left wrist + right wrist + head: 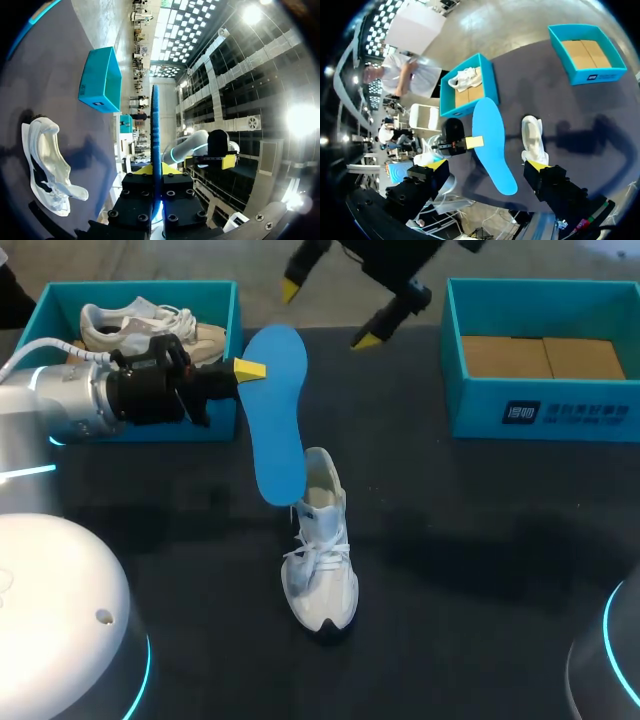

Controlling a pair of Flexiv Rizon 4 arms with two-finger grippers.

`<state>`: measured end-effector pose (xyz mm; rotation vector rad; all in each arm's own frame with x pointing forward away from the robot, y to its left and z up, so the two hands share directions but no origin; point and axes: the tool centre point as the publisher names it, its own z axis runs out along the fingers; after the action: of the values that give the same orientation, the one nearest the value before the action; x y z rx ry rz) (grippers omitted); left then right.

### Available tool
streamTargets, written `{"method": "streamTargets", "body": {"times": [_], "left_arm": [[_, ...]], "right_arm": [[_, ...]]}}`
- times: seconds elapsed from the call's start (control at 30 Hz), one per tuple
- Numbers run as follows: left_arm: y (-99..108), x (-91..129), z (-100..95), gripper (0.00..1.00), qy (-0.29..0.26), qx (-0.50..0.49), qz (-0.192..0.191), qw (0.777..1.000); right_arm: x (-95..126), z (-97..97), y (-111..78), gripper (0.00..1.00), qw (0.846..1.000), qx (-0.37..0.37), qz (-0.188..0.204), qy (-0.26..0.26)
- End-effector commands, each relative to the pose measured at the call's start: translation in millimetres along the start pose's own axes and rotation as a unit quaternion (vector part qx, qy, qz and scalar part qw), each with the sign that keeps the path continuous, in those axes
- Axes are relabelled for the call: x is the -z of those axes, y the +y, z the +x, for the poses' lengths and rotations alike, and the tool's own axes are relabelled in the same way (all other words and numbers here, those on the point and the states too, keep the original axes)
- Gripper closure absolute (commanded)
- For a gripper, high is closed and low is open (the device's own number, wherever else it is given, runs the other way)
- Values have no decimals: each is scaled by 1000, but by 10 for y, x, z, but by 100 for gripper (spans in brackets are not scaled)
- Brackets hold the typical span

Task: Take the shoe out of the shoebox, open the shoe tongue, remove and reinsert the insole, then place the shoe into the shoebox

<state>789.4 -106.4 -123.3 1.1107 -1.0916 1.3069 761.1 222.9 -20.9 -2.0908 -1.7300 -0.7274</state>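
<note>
blue insole [275, 415] pinched in left tool [256, 370] — seemingly beside white shoe [320, 550].

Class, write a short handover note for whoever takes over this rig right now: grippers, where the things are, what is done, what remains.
Left gripper: shut on the blue insole, held in the air by the shoe.
Right gripper: open, empty, high over the table.
Shoe: on the table between the boxes. The left box holds a second shoe; the right box holds none.
Done: shoe out, insole out.
Left: reinsert the insole, put the shoe into the box.
</note>
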Motion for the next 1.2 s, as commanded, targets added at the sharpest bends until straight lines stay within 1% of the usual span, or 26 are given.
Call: {"method": "streamTargets", "body": {"times": [0.03,0.17,0.23,0.27,0.33,0.43,0.47,0.53,0.67,0.73,0.8,0.83,0.9,1.13,1.2], "left_arm": [[8,-1,8,100,-2,0,1,1000],[8,-1,8,100,-2,0,1,1000],[8,-1,8,100,-2,0,1,1000],[8,-1,8,100,-2,0,1,1000],[8,-1,8,100,-2,0,1,1000],[8,-1,8,100,-2,0,1,1000],[8,-1,8,100,-2,0,1,1000],[8,-1,8,100,-2,0,1,1000],[8,-1,8,100,-2,0,1,1000],[8,-1,8,100,-2,0,1,1000],[8,-1,8,100,-2,0,1,1000],[8,-1,8,100,-2,0,1,1000],[8,-1,8,100,-2,0,1,1000],[8,-1,8,100,-2,0,1,1000],[8,-1,8,100,-2,0,1,1000]], "right_arm": [[-7,-156,22,0,975,-2,-2,223],[-24,-230,75,0,967,-6,4,255],[-30,-251,95,0,965,-5,7,262],[-42,-260,114,0,961,-5,9,277],[-60,-274,131,0,958,-4,13,285],[-95,-304,162,0,951,1,16,308],[-105,-314,176,0,947,4,16,321],[-110,-330,190,0,946,4,16,324],[-121,-385,228,0,937,6,14,350],[-119,-401,234,0,936,6,14,352],[-134,-428,246,0,931,6,15,363],[-141,-441,247,0,932,3,17,361],[-167,-472,248,0,927,3,18,374],[-237,-495,264,0,925,-2,26,379],[-265,-509,270,0,920,1,25,392]]}}
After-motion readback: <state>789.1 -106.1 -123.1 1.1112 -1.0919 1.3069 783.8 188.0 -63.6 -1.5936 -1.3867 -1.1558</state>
